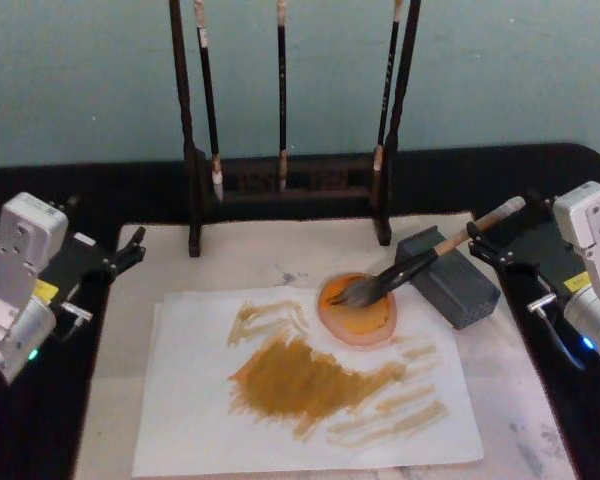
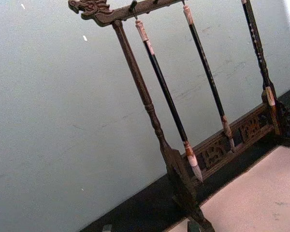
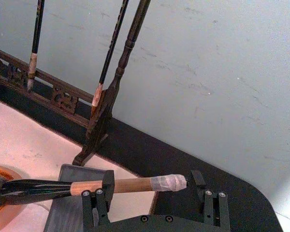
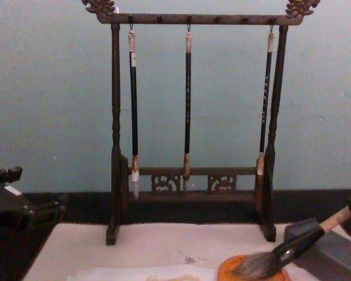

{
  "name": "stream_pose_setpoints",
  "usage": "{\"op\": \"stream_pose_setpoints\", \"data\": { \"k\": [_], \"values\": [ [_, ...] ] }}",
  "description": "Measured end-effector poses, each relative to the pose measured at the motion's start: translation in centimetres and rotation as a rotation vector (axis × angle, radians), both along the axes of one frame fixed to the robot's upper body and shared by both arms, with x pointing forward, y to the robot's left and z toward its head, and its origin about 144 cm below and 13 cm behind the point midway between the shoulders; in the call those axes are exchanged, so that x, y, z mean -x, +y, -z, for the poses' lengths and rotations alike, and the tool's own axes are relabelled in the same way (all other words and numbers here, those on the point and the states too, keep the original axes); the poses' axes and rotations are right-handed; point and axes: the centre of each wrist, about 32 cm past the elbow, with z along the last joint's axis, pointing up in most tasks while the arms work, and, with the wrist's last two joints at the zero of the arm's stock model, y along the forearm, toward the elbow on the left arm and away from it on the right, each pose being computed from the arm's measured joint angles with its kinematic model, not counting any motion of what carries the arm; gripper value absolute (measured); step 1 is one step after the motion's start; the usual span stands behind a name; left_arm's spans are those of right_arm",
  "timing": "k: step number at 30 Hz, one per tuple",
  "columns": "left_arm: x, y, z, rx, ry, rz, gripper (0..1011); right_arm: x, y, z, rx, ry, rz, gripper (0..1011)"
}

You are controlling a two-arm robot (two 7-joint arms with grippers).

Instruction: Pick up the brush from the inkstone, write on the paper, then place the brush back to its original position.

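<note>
Nearest lies the paper (image 1: 210,410), streaked with ochre strokes. Beyond it, the inkstone (image 1: 325,310), a shallow orange dish, holds the tuft of the brush (image 1: 420,262). The handle lies across a grey block (image 1: 460,295). The right gripper (image 1: 507,232) has its jaws apart at the handle's whitish end. The left gripper (image 1: 120,255) is parked left of the pale mat (image 1: 280,255), jaws open. Behind stand a wooden rack (image 4: 193,181) of three thin brushes (image 4: 188,99) and a blue-green wall (image 4: 47,105).

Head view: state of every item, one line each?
brush: lying, tuft in orange dish, handle across grey block
paper: flat, smeared with ochre strokes
three thin brushes: hanging on rack
right gripper: open, at brush's handle end, not gripping
left gripper: parked by mat's left edge
</note>
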Motion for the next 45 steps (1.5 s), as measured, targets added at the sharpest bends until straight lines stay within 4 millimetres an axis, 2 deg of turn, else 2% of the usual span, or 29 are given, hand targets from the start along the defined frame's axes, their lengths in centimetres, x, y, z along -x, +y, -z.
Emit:
{"op": "stream_pose_setpoints", "data": {
  "k": [45],
  "values": [
    [0.0, 0.0, 0.0, 0.0, 0.0, 0.0, 1010, 0.0, 0.0, 0.0, 0.0, 0.0, 0.0, 1000]
  ]
}}
